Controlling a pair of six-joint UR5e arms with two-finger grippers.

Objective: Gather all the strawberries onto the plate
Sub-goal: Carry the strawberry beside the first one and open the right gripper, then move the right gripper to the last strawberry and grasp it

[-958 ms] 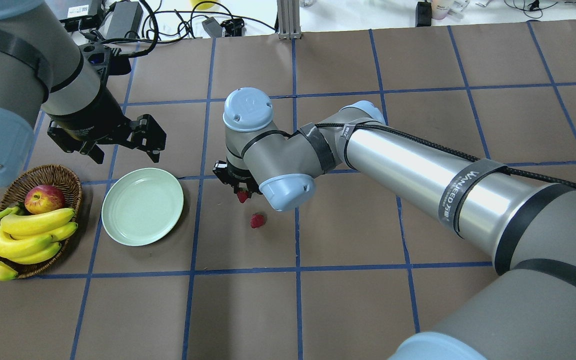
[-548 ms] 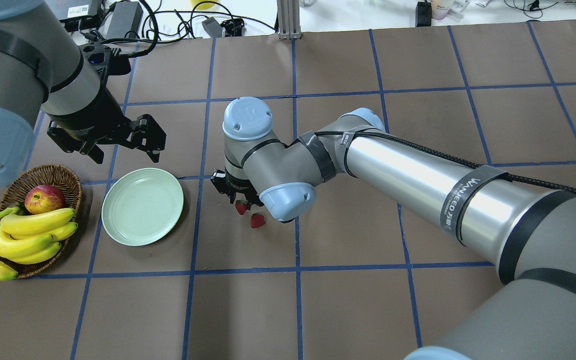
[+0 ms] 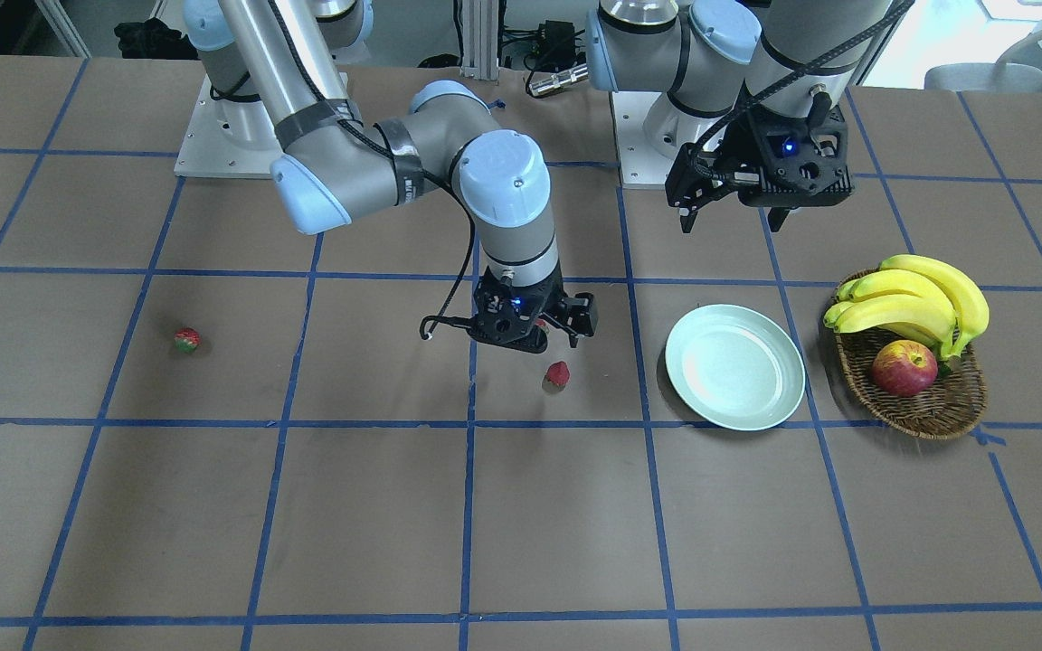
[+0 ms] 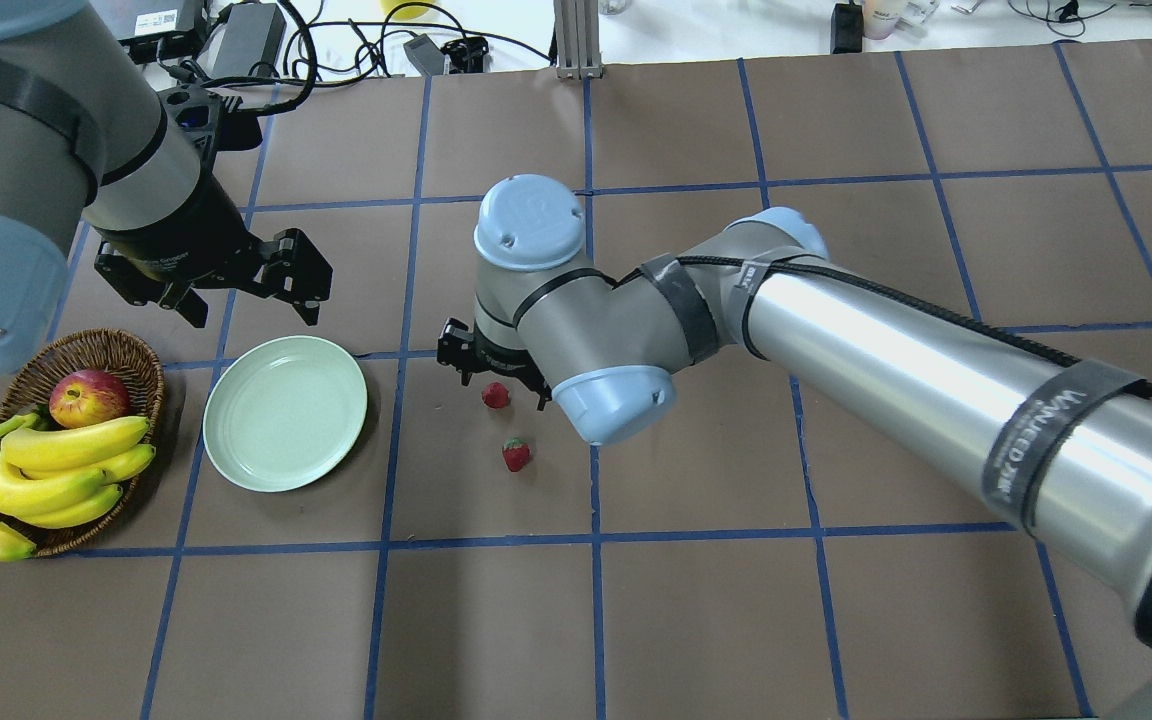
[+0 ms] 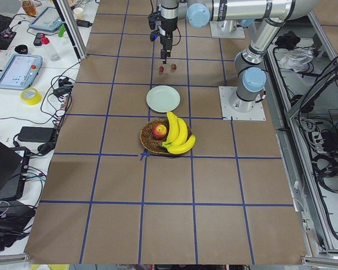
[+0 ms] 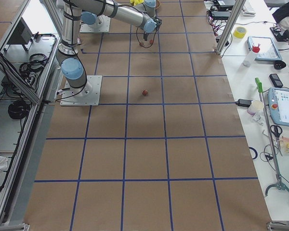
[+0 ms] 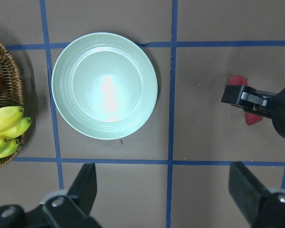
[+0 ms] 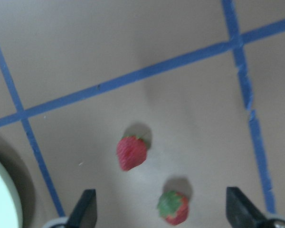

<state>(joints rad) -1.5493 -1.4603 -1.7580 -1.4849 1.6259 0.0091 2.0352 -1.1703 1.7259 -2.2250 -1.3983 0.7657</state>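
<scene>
Two strawberries lie on the brown table right of the plate: one point(image 4: 496, 395) point(image 8: 131, 153) and one point(image 4: 515, 454) point(image 8: 173, 207) with its green top showing. A third strawberry point(image 3: 186, 340) lies alone far off on the robot's right side. My right gripper point(image 4: 494, 372) point(image 8: 161, 199) hangs open just above the pair and holds nothing. The pale mint-green plate point(image 4: 285, 413) point(image 7: 104, 85) has nothing on it. Beyond the plate, my left gripper point(image 4: 256, 290) point(image 7: 166, 185) hovers open and holds nothing.
A wicker basket point(image 4: 126, 350) with an apple point(image 4: 89, 397) and bananas point(image 4: 46, 470) stands left of the plate. Cables and power bricks point(image 4: 246, 40) lie past the far table edge. Blue tape lines cross the table.
The right arm lowered a strawberry at its fingertips beside the other one, then drew back to the right. That strawberry now lies free on the table. The left arm has not moved.
</scene>
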